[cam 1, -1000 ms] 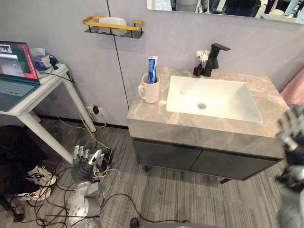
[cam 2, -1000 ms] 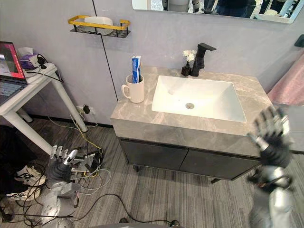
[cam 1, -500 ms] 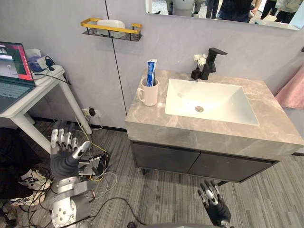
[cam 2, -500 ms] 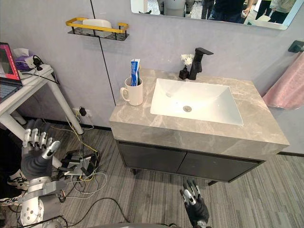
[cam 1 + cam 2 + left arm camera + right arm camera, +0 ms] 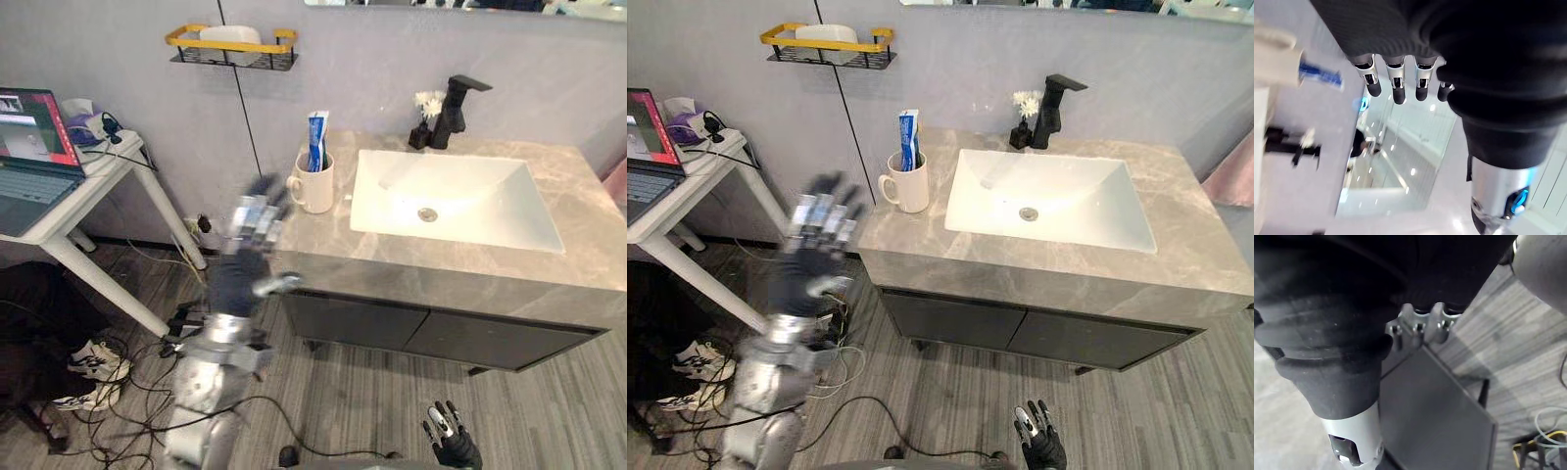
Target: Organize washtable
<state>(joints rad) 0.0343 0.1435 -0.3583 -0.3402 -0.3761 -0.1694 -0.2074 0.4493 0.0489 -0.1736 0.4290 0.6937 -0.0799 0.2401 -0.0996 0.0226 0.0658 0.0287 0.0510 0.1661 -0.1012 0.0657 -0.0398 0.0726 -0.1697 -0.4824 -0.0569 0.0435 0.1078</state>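
**Left hand up at the counter's left front corner, mug untouched**

Your left hand [image 5: 245,257] is held up just off the left front corner of the counter [image 5: 460,266]. Its fingers are straight and spread, and it holds nothing. It touches neither the counter nor anything on it.

The white mug [image 5: 315,186] stands near the counter's left edge, towards the back, with its handle turned towards that edge. A blue and white toothpaste tube [image 5: 316,142] stands upright in the mug. From the head views the mug lies beyond your fingertips and a little to their right, apart from the hand.

The white basin [image 5: 451,201] takes up the middle of the counter. The black faucet [image 5: 456,106] stands at the back edge behind it. A small dark vase of white flowers [image 5: 423,119] is just beside the faucet, on its left.

Your right hand [image 5: 451,448] hangs low over the floor in front of the cabinet, with its fingers loosely spread and empty.

On the wall to the left hangs a yellow-rimmed shelf [image 5: 232,47]. A laptop [image 5: 29,147] sits on the white side table [image 5: 69,211].
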